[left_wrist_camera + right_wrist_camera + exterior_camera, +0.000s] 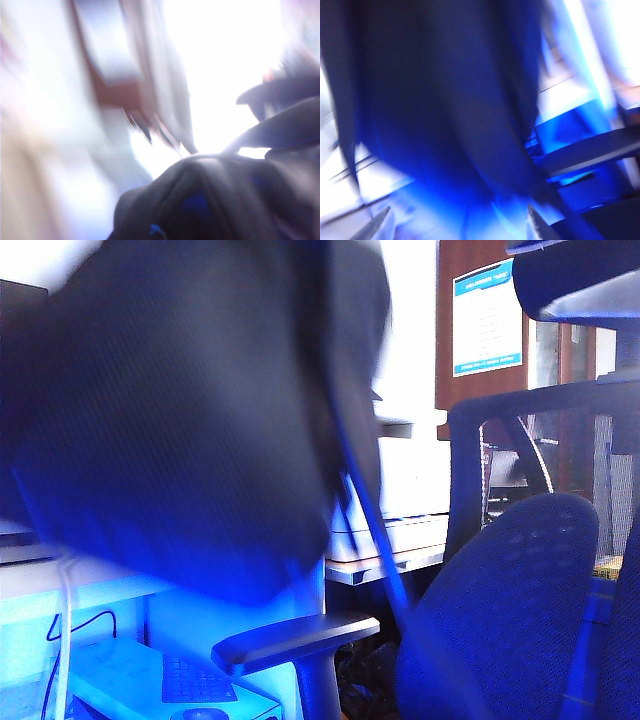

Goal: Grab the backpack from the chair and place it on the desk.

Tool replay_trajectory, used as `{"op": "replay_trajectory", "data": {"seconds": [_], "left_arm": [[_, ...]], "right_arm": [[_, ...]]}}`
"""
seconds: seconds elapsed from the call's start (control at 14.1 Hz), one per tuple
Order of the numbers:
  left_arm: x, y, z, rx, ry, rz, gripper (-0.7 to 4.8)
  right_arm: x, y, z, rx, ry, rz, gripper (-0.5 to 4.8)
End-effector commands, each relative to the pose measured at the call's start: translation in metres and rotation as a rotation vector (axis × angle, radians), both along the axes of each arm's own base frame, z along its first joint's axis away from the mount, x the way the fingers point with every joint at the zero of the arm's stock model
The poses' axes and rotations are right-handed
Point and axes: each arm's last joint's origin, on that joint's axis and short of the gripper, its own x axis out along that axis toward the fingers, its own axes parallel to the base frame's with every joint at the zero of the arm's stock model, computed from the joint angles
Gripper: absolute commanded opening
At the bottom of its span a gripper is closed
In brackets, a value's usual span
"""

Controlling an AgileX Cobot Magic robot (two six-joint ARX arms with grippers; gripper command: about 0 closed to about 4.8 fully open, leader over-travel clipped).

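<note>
The dark blue backpack (190, 420) hangs in the air and fills the upper left of the exterior view, blurred, with a strap (372, 535) trailing down. Its dark fabric (225, 200) bunches right up against my left gripper in the left wrist view and hides the fingers; the gripper is shut on it. My right gripper (457, 227) stands partly open just below the backpack (445, 100), with nothing between its fingertips (376, 226). The chair's rounded cushion (510, 610) and its armrest (295, 638) lie at the lower right. The white desk (400, 545) runs behind the backpack.
A keyboard (195, 678) and a mouse (198, 714) lie on a pale lower surface at the bottom left, with cables (62, 640) hanging there. The chair's mesh back frame (540, 400) rises at the right, before a brown wall with a poster (487, 318).
</note>
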Motion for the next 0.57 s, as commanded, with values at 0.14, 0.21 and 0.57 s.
{"op": "replay_trajectory", "data": {"seconds": [0.14, 0.21, 0.57], "left_arm": [[-0.028, 0.045, 0.071, -0.014, -0.294, 0.345, -0.06], [-0.033, 0.065, 0.081, -0.021, -0.326, 0.445, -0.06], [-0.041, 0.166, 0.098, -0.014, -0.468, 0.806, -0.06]], "right_arm": [[-0.004, 0.003, 0.003, 0.033, 0.006, 0.159, 3.37], [-0.005, 0.003, 0.003, 0.035, 0.007, 0.185, 3.37], [-0.005, 0.004, 0.003, 0.037, 0.008, 0.221, 3.36]]}}
